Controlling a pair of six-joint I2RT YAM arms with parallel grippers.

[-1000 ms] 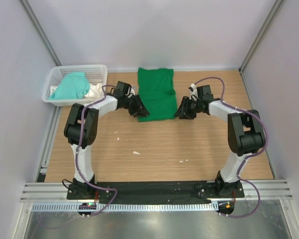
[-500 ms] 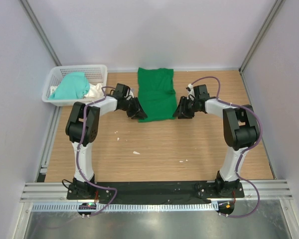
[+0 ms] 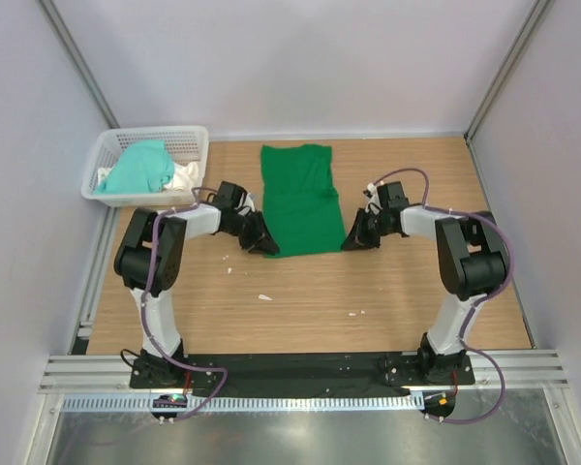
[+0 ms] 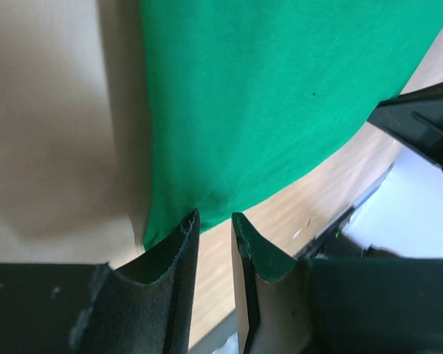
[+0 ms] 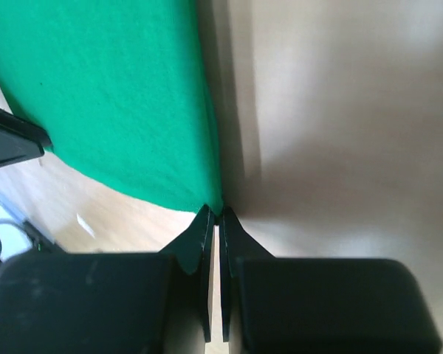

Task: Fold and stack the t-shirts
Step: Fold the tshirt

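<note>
The deep green t-shirt [image 3: 298, 199] lies flat as a folded strip on the wooden table, centre back. My left gripper [image 3: 261, 242] sits low at its near left corner. In the left wrist view its jaws [image 4: 212, 217] stand a narrow gap apart, with the shirt's edge [image 4: 266, 96] right at the tips and bare wood between them. My right gripper [image 3: 354, 238] is at the near right corner. In the right wrist view it [image 5: 214, 212] is shut on the shirt's corner [image 5: 103, 96]. The mint-teal t-shirt [image 3: 140, 167] lies crumpled in the basket.
A white lattice basket [image 3: 105, 145] stands at the back left and also holds a white cloth [image 3: 184, 176]. Small white scraps [image 3: 264, 296] lie on the wood nearer the arm bases. Grey walls close in the left, right and back.
Both grippers have moved toward the near edge and lower, dragging the green shirt's near end with them. The shirt now lies longer and flatter. The left jaws now stand slightly apart.
</note>
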